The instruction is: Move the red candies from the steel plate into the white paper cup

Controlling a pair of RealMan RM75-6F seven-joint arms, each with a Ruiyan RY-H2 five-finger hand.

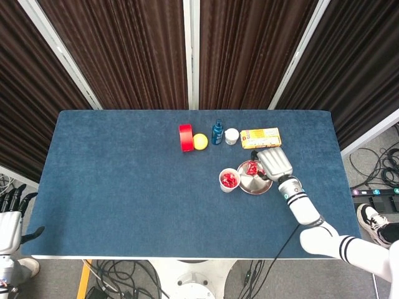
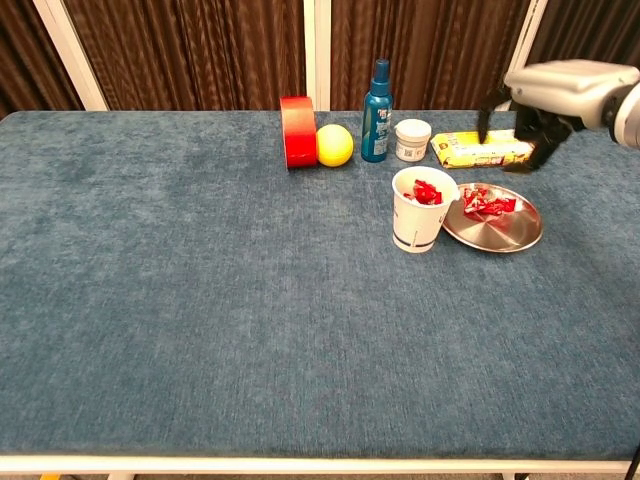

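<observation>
Right hand (image 2: 535,120) empty, fingers apart above plate (image 2: 515,232). Candies (image 2: 487,204): light, crinkly, slippery wrappers; pinch one at middle. Left hand (image 1: 11,212) idle, holding nothing, off surface.

Cup (image 2: 421,208) w/ candies (image 2: 426,192) in it, just left of plate (image 2: 508,233); box (image 2: 481,149) behind.

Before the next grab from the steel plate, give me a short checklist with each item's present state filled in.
1. Candies left on the steel plate: ok, red candies lie on it.
2. White paper cup upright beside the plate: ok, red candies already show inside.
3. Right hand free: ok, its fingers hang apart with nothing visible between them.
4. Right hand placed for the grab: not ok, it hovers high, over the plate's far edge.
5. Yellow box behind the plate clear of the descent: cannot tell.
6. Left hand out of the way: ok, beside the table's left edge.
</observation>
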